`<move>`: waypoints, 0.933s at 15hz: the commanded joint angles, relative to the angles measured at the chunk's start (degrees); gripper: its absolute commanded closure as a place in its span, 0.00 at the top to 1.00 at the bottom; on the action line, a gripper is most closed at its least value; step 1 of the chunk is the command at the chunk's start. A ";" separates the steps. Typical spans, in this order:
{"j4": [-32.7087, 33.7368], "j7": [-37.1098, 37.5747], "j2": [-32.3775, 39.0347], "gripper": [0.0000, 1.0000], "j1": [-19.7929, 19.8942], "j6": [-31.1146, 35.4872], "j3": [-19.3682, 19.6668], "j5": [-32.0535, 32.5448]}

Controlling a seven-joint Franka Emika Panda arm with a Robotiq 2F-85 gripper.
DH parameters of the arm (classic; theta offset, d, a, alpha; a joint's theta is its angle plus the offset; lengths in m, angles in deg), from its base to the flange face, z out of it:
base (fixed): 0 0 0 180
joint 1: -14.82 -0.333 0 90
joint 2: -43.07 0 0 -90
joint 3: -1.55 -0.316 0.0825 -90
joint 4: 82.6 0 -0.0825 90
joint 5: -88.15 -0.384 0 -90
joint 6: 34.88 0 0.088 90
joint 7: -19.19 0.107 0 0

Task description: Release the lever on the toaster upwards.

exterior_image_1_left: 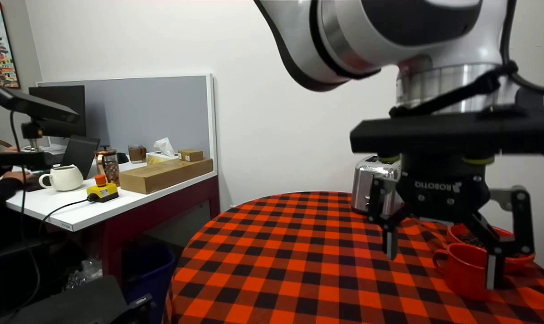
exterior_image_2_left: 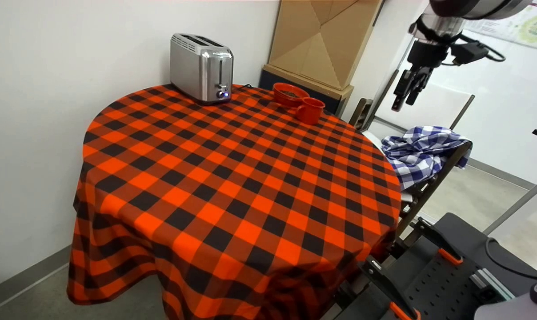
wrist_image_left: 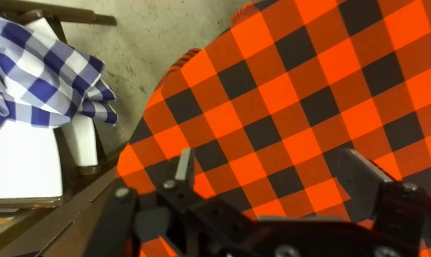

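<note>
The silver toaster [exterior_image_2_left: 186, 66] stands on the checked table against the wall in an exterior view. Its lever [exterior_image_2_left: 222, 86] sits at the low end of the front slot, just above a knob with a small bluish light [exterior_image_2_left: 226, 94]. In an exterior view the toaster [exterior_image_1_left: 361, 186] is partly hidden behind my gripper [exterior_image_1_left: 441, 258]. The toaster is out of view in the wrist view. My gripper [exterior_image_2_left: 404, 100] hangs in the air well away from the toaster, on the far side of the red mug. The wrist view shows its fingers [wrist_image_left: 267, 160] wide apart with nothing between them.
A red mug [exterior_image_2_left: 310, 111] and a red bowl [exterior_image_2_left: 282, 94] with dark contents stand near the toaster. Red and black checked cloth [exterior_image_2_left: 242, 178] covers the round table. A chair with a blue and white cloth [wrist_image_left: 40, 75] stands beside the table. A large cardboard box [exterior_image_2_left: 315, 49] stands behind.
</note>
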 commanded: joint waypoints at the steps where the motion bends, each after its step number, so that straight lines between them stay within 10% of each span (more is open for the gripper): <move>1: 5.50 -7.83 10.97 1.00 2.50 6.48 -4.05 -9.83; 14: 32.39 -9.88 35.21 1.00 9.46 2.69 -16.69 -11.61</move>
